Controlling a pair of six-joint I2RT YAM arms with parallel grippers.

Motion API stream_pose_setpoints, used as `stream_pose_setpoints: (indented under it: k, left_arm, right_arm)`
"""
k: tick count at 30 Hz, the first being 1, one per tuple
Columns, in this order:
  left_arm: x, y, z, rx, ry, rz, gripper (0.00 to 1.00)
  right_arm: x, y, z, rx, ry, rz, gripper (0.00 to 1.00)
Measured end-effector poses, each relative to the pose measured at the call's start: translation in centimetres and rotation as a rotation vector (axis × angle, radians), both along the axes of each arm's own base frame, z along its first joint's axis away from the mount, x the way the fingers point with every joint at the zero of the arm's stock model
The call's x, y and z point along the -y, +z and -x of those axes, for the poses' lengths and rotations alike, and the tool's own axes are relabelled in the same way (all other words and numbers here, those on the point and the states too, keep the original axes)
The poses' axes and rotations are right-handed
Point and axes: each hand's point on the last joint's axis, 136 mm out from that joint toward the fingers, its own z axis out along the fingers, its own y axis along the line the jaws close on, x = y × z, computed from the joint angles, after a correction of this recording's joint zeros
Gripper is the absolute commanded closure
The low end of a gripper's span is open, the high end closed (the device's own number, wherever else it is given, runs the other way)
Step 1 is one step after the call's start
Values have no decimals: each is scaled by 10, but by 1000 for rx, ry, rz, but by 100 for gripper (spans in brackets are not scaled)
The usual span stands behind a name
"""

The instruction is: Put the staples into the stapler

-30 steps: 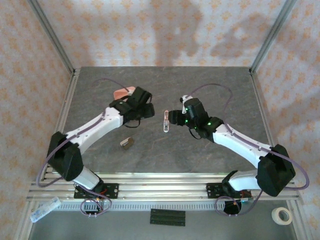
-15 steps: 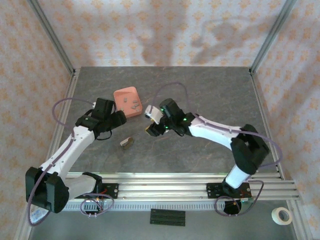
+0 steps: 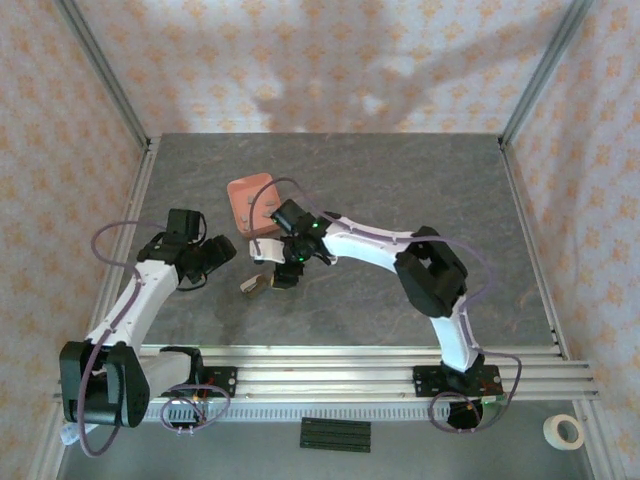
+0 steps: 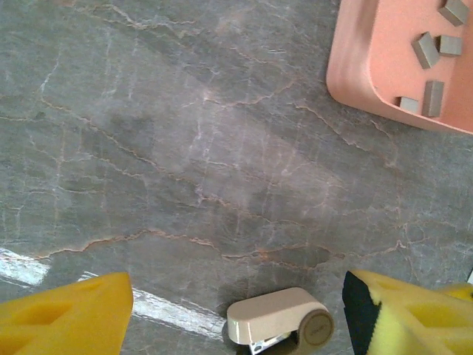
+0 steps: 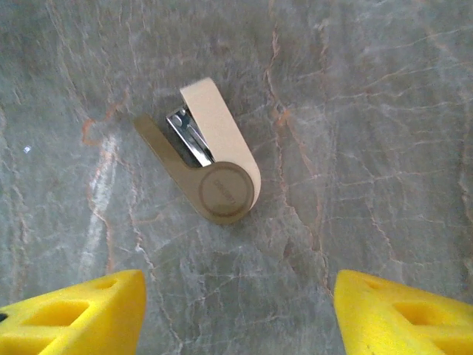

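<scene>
The stapler [image 5: 214, 166], a small cream-and-tan one, lies on its side on the grey stone table [image 3: 400, 190], hinged open with its metal track showing. My right gripper [image 5: 238, 296] hovers open just short of it, nothing between its yellow fingers [image 5: 81, 310]. My left gripper [image 4: 236, 296] is open too, and the stapler [image 4: 279, 323] lies to its right. Seen from above, the stapler [image 3: 253, 285] sits between the left gripper [image 3: 215, 252] and the right gripper [image 3: 278, 272]. Several grey staples [image 4: 429, 92] lie in the salmon-pink tray [image 4: 362, 66].
The tray [image 3: 240, 190] stands just behind the two grippers, with the right arm's purple cable looping over it. Aluminium rails [image 3: 330, 365] run along the near edge and frame posts stand at the back corners. A tape roll [image 3: 568, 430] lies beyond the rails at the right.
Both arms swung left. The right gripper went from mid-table to the stapler. The left gripper drew back from the tray to the stapler's left. Both jaws opened wider.
</scene>
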Motion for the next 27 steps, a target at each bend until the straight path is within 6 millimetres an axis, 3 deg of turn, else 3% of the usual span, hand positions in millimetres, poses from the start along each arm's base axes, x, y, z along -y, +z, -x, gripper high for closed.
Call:
stream_pose_setpoints:
  k: [16, 20, 27]
  left_arm:
    - [-10, -4, -9, 26, 53, 94, 24]
    - [-11, -5, -10, 25, 54, 98, 24]
    - [-8, -9, -9, 14, 46, 113, 25]
  right_arm:
    - [-30, -31, 8, -34, 114, 28, 32]
    - [-36, -37, 14, -47, 131, 30, 35]
    - [-44, -40, 14, -51, 129, 14, 51]
